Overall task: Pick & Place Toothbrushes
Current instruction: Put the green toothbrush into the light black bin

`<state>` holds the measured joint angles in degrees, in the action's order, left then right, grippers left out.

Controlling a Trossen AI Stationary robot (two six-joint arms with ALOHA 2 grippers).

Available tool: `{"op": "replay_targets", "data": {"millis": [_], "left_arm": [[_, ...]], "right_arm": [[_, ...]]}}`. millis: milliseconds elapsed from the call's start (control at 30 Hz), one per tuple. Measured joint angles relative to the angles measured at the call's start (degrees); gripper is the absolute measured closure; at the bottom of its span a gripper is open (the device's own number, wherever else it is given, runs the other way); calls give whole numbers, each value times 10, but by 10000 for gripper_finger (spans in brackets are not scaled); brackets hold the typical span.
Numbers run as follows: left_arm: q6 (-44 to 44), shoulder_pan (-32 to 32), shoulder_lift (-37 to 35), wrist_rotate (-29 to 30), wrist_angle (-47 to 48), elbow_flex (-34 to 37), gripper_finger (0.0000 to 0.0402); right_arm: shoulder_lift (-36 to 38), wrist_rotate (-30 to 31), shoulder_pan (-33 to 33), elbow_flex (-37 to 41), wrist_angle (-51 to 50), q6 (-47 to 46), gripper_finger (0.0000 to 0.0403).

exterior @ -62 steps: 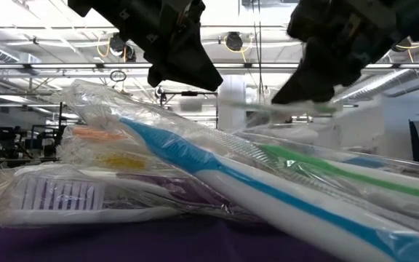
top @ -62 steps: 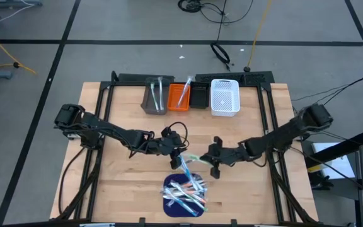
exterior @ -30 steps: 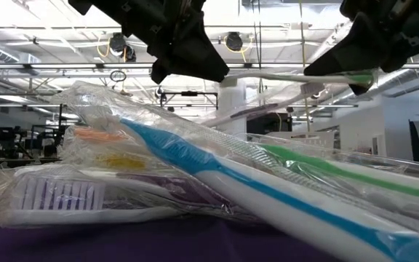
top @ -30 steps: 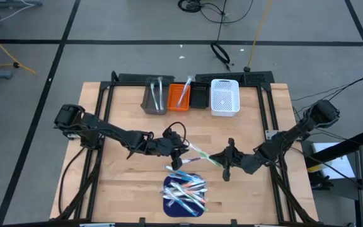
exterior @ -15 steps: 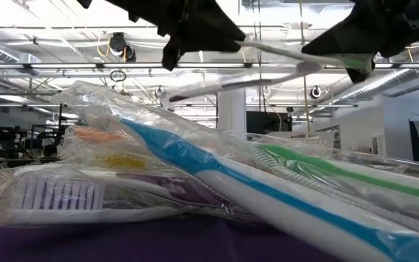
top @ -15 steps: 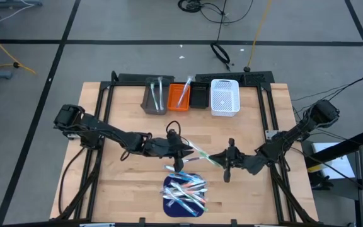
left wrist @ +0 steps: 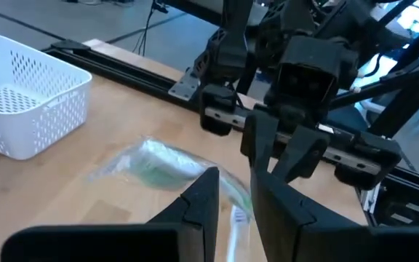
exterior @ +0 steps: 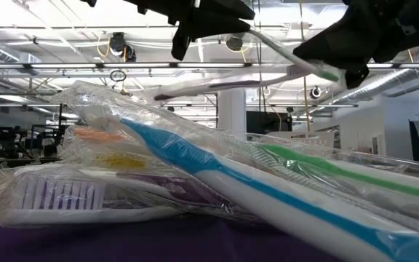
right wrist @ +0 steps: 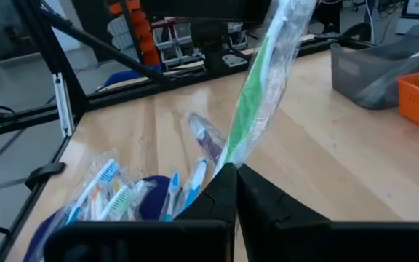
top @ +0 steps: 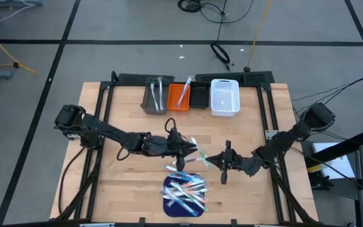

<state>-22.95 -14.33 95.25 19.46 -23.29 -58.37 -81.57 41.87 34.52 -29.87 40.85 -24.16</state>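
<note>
Jaws of the right gripper pinch one wrapped green toothbrush (top: pixel 200 154) above the bench (top: pixel 118 189): right gripper (top: pixel 223 161) clamps one end, left gripper (top: pixel 189 150) is still part open near the other, apparently a handover. More toothbrushes (top: pixel 184 192) wait on the blue mat (top: pixel 168 205).

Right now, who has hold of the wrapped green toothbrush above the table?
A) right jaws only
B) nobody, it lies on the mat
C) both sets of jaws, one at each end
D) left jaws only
A: the green toothbrush is clamped at one end by the right gripper; the left gripper is still part open and not holding it.
</note>
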Motion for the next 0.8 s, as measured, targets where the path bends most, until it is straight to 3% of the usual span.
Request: {"op": "replay_targets", "data": {"millis": [433,800], "left_arm": [[-16,0,0,2,-3,0,321],[-40,-6,0,4,27,0,321]], "right_arm": [[-46,-15,-4,-1,120,62,403],[-42,21,-4,-16,126,107,403]]}}
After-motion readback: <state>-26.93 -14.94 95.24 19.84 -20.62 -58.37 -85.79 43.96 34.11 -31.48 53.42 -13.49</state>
